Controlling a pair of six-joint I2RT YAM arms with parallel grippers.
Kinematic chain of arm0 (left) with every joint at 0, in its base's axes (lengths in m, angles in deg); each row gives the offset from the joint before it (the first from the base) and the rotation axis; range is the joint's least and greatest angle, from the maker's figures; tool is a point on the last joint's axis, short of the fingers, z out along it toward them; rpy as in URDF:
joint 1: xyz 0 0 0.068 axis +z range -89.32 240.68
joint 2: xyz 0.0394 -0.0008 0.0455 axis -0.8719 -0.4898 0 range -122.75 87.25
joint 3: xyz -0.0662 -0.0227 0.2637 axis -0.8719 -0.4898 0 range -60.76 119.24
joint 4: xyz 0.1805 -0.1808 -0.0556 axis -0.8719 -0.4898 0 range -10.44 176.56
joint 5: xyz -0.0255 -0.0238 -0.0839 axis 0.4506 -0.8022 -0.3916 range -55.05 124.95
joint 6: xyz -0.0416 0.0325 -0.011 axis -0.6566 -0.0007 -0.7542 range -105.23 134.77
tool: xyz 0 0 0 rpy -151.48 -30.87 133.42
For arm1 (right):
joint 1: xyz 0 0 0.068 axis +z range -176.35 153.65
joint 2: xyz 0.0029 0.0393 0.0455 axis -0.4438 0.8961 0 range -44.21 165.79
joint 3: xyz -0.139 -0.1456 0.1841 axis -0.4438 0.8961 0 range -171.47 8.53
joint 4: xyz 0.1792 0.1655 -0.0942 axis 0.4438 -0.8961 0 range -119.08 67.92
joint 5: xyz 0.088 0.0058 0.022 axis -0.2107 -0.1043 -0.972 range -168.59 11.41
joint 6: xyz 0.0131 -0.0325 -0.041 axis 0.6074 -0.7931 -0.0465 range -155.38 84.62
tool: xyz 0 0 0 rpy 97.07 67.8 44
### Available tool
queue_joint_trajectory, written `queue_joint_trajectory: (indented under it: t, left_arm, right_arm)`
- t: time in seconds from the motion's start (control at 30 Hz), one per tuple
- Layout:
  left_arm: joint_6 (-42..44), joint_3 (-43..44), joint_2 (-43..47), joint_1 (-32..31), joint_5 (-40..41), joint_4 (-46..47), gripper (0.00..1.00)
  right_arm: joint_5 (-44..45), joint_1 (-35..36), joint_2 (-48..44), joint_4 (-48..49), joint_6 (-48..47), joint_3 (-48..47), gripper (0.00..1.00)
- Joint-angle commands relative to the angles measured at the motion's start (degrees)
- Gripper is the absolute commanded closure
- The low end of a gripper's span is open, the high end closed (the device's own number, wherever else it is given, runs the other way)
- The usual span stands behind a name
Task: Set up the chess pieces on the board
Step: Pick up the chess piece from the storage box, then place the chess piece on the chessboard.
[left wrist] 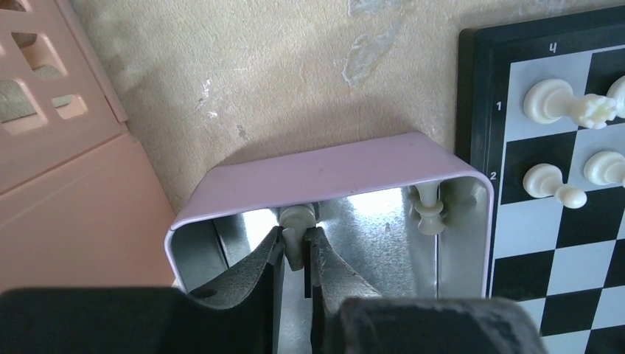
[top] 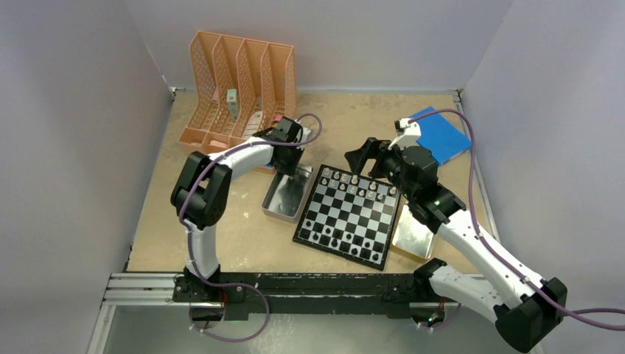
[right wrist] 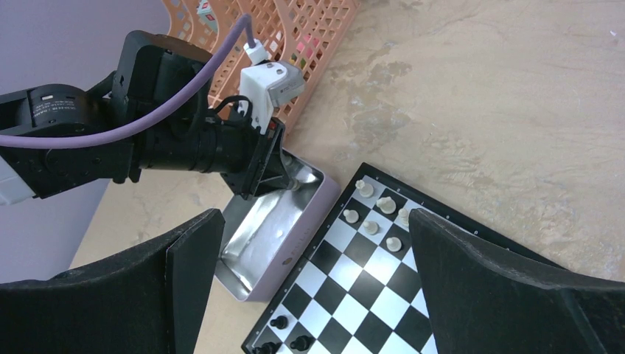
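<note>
Across the worktop (top: 243,243) the board (top: 348,216) lies at the middle, turned a little askew, with an open metal tin (top: 284,195) touching its left rim. The coming move turns on that tin, because the loose pale chess pieces (left wrist: 427,210) we can see lie inside it, and only the left arm (top: 221,173) has reached down into it. The right arm (top: 472,240) hangs over the far side of the board, well apart from the tin. Its jaws are spread wide and grasp nothing.

From the left wrist, we see the left jaws drawn in close around one pale piece (left wrist: 295,221) near the tin's far wall. A finger lies against each side of the piece, so we judge it pinched. Its long axis seems to run in line with the fingers rather than across them. We cannot tell whether it stands on the tin floor or lies on it. A second pale piece sits by the tin's right wall, just beside the board's rim.

On the board, pale men (left wrist: 549,99) crowd the far rows, all of them upright, and black men (top: 335,237) dot the near rows. Each is small and glossy with a narrow waist, so we judge that it would slip easily from a loose pinch
</note>
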Motion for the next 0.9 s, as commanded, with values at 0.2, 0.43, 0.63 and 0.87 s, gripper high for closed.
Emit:
queue_joint_trajectory:
  t: [0.2,0.43,0.63,0.87]
  left_arm:
    - [-1.6,2.4,8.8,0.0,-3.7,-1.4,0.93]
    - [-2.6,4.5,14.8,-0.3,-9.1,-1.9,0.92]
    - [-5.1,8.4,15.9,-3.1,-14.4,-1.7,0.92]
    - [-5.5,17.9,10.5,-8.9,-14.3,-4.3,0.93]
  right_arm:
    - [-1.4,-0.3,-2.0,-0.2,-0.3,-0.9,0.02]
    - [0.5,-0.3,-5.6,-4.4,-1.5,-2.9,0.02]
    - [0.9,-0.3,-10.7,-6.1,-1.2,-2.8,0.02]
    - [1.5,-0.3,-17.2,-9.1,0.3,-4.1,0.01]
